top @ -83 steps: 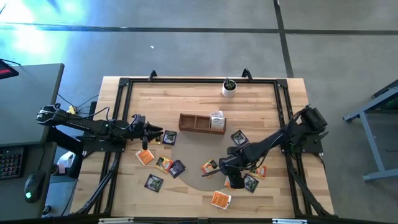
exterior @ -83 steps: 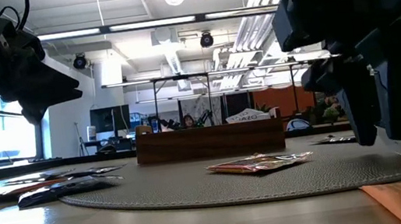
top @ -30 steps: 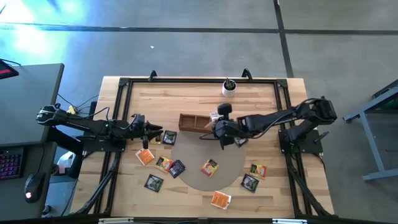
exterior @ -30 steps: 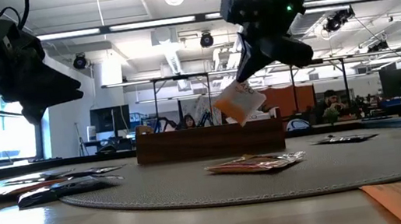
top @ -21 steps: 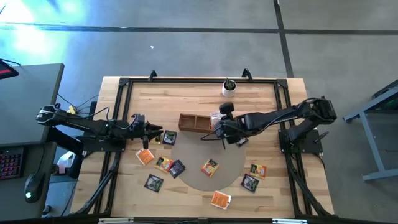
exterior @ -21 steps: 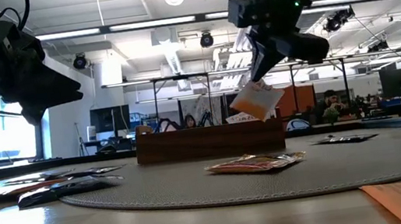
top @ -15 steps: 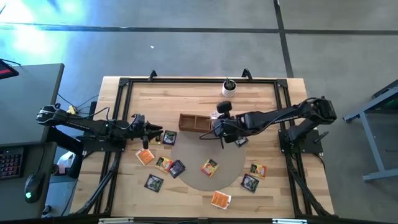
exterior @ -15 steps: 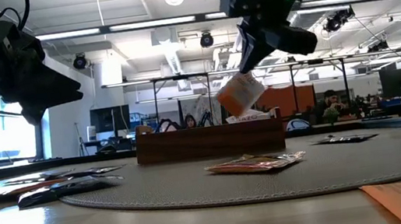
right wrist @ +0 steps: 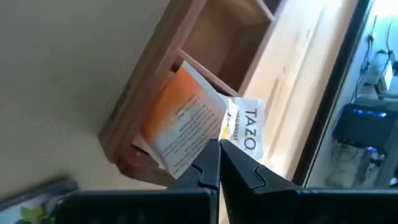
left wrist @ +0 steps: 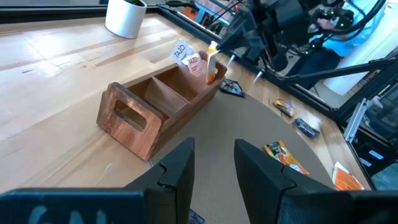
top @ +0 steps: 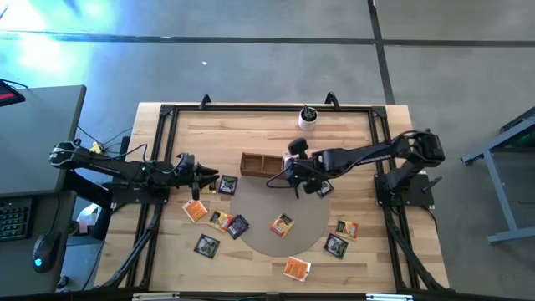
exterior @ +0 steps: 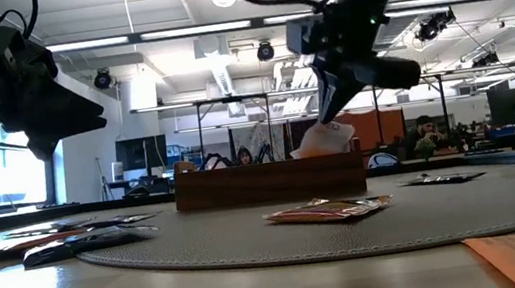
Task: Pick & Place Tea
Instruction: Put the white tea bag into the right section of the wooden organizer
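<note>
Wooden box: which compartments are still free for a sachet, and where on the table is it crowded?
The wooden box has two bare compartments at its handle end; the third already holds sachets, where the right gripper lowers an orange sachet. Bare wood lies between the box and the white cup. Loose sachets crowd the mat's left edge. The left gripper waits.

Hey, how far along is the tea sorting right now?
Done: a couple of whitish sachets already stand in one end compartment of the wooden box. In hand: the right gripper holds an orange sachet at that same compartment, not yet released. Left: about ten sachets lie on the table, such as one on the round mat. The left gripper waits at the table's left.
</note>
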Robot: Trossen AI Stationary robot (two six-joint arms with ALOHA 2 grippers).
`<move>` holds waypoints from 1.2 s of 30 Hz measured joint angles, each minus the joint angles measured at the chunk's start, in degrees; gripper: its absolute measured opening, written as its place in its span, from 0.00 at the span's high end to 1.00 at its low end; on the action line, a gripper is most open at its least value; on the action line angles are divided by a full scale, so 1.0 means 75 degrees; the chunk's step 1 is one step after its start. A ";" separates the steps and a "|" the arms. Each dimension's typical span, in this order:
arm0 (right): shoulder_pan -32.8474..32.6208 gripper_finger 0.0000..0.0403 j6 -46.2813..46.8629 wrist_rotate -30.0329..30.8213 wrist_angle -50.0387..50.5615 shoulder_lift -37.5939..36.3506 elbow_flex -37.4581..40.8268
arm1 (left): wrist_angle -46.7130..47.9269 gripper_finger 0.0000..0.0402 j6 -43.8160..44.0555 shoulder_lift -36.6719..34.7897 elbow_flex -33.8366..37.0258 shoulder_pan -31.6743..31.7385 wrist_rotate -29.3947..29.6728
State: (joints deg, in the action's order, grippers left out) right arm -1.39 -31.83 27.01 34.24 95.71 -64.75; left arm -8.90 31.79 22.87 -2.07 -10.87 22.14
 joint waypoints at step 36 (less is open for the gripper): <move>-0.3391 0.77 0.3426 -0.1858 -0.1773 0.0571 -0.1391 | 0.0004 0.72 0.0082 0.0000 0.0000 0.0000 -0.0036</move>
State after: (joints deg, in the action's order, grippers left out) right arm -26.82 -6.14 13.08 20.94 99.99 -75.18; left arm -8.87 32.40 22.87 -2.07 -10.87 21.87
